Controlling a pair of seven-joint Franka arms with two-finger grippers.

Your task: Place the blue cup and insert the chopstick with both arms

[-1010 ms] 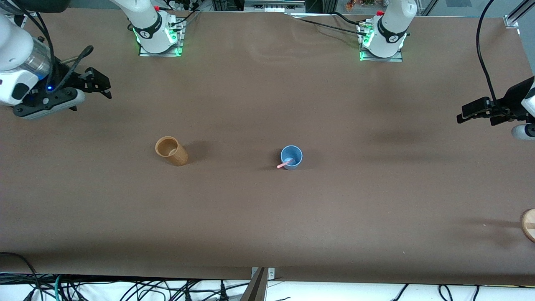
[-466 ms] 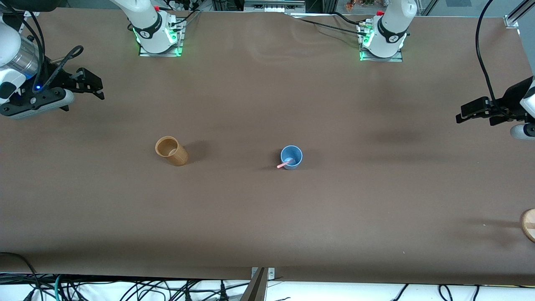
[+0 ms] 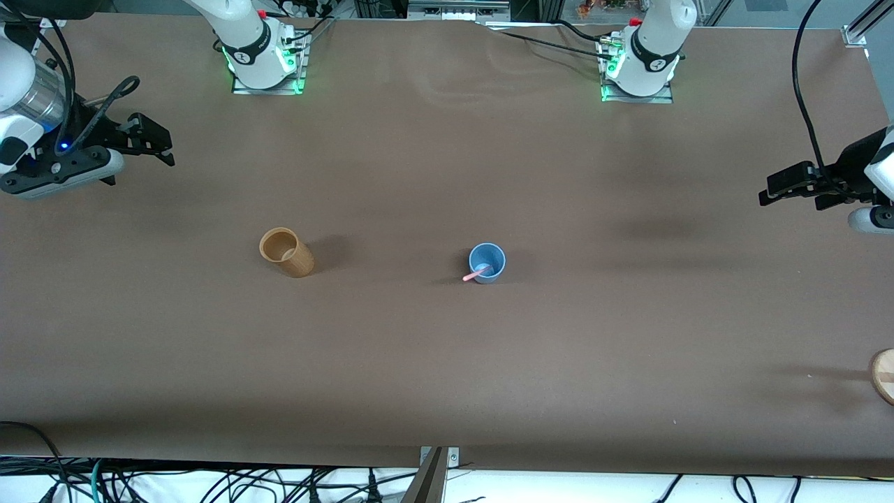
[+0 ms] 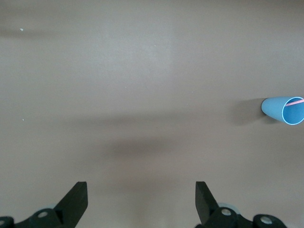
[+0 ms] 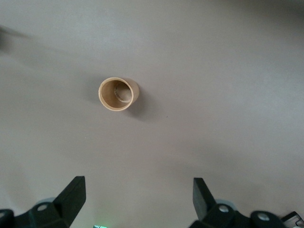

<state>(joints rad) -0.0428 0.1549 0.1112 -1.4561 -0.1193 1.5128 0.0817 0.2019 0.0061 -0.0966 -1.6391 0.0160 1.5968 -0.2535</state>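
The blue cup (image 3: 487,263) stands upright near the middle of the table. The pink chopstick (image 3: 475,274) leans inside it, its tip sticking out over the rim. The left wrist view shows the cup (image 4: 284,109) with the chopstick (image 4: 296,101) across its mouth. My left gripper (image 3: 774,189) is open and empty, up in the air at the left arm's end of the table, well away from the cup; its fingers are wide apart in the left wrist view (image 4: 141,199). My right gripper (image 3: 155,140) is open and empty over the right arm's end; it also shows in the right wrist view (image 5: 138,197).
A taller tan cup (image 3: 286,252) stands upright toward the right arm's end, level with the blue cup; it shows in the right wrist view (image 5: 118,93). A round wooden object (image 3: 883,375) sits at the table's edge at the left arm's end, nearer the camera.
My right gripper drew back toward its end of the table, then stopped. My left gripper barely shifted. The cup and chopstick did not move.
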